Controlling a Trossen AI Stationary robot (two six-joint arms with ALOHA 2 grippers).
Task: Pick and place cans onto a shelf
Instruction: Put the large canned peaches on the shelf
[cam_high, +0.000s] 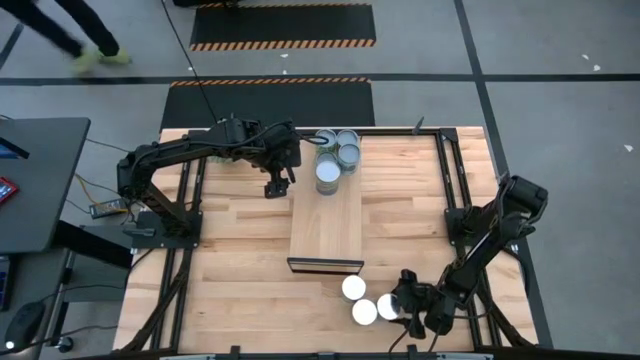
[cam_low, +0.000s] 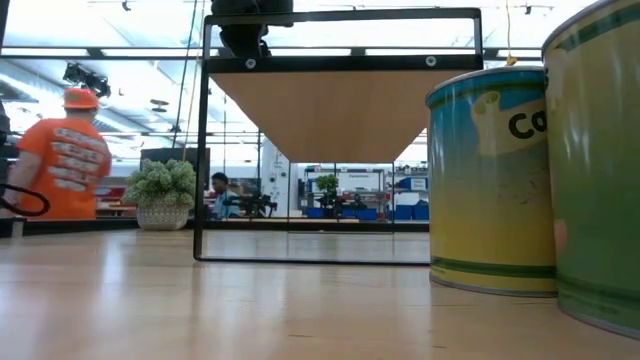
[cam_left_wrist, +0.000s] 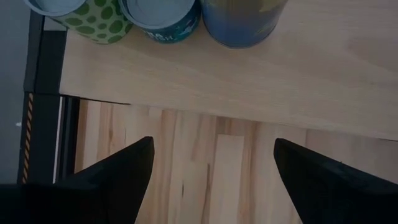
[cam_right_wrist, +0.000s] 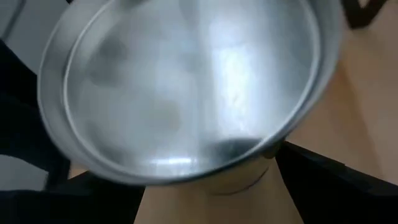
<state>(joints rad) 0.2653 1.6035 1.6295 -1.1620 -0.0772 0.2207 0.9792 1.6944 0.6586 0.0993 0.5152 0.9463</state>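
Observation:
The shelf (cam_high: 325, 225) is a long light-wood plank on a black frame in the middle of the table. Several cans (cam_high: 340, 155) stand on its far end. My left gripper (cam_high: 278, 185) hangs open above the table just left of that end, with nothing between its fingers (cam_left_wrist: 118, 180). Three white-topped cans (cam_high: 365, 300) stand on the table near its front edge. My right gripper (cam_high: 405, 300) is low beside the rightmost one (cam_right_wrist: 186, 81). It is open, and its fingers (cam_right_wrist: 336, 186) stand on either side of the can's wall.
The black frame's posts (cam_low: 200, 150) carry the plank above the tabletop. Bare butcher-block lies left and right of the shelf. A dark side table (cam_high: 35, 180) stands left of the table. A person in orange (cam_low: 75, 150) and a plant (cam_low: 165, 190) show behind.

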